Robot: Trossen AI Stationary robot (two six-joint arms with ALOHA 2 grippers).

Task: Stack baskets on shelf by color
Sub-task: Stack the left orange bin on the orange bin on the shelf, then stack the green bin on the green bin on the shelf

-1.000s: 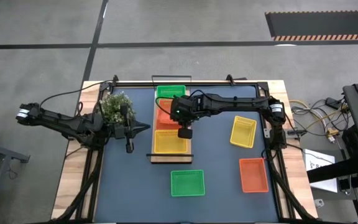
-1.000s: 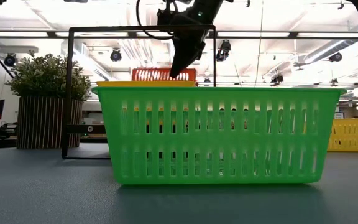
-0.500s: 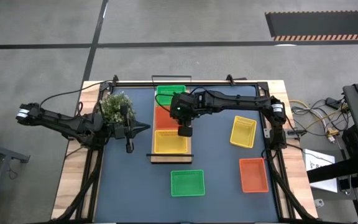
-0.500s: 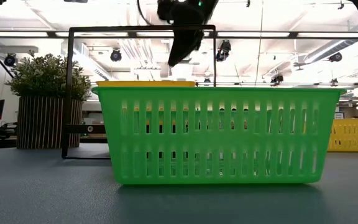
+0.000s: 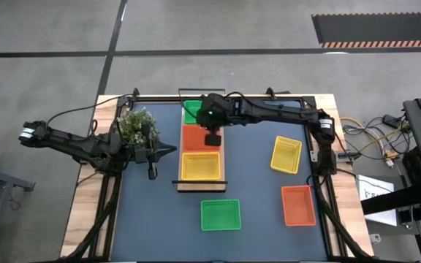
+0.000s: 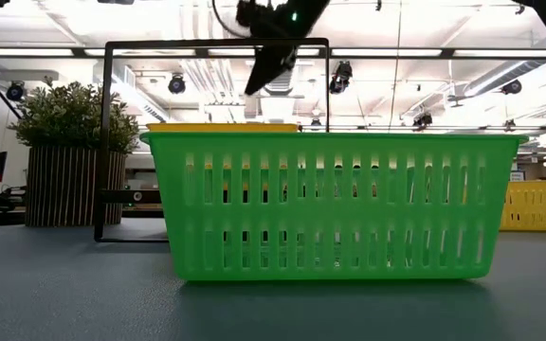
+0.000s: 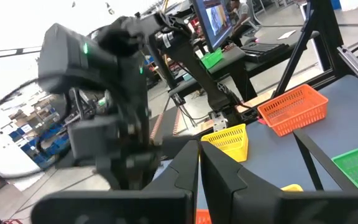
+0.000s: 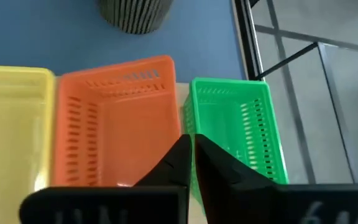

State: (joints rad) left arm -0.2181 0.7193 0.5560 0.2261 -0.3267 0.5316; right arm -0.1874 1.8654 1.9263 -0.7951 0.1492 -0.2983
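The shelf [image 5: 183, 186], a light-wood plank, lies in mid-table. A green basket [image 5: 193, 109] sits at its far end, a red-orange one [image 5: 198, 139] in the middle and a yellow one [image 5: 201, 166] at its near end. Three more baskets rest on the tabletop: green [image 5: 220, 215], yellow [image 5: 286, 155] and red-orange [image 5: 298, 205]. My right gripper [image 8: 188, 146] hangs shut and empty above the shelf, over the red-orange and green baskets [image 8: 235, 124]. My left gripper [image 7: 199, 155] waits shut and empty at the table's left, beside the plant.
A bushy potted plant [image 5: 136, 124] stands left of the shelf, close to my left arm. The shelf's black end rail [image 6: 107, 142] rises behind the near green basket [image 6: 335, 204]. Bare blue tabletop lies between the shelf and the right-hand baskets.
My right gripper has risen and drawn toward the table's far edge, from the red-orange basket's near end to over its far end. The red-orange basket, which stood up above the yellow one in the low view, has dropped out of sight there.
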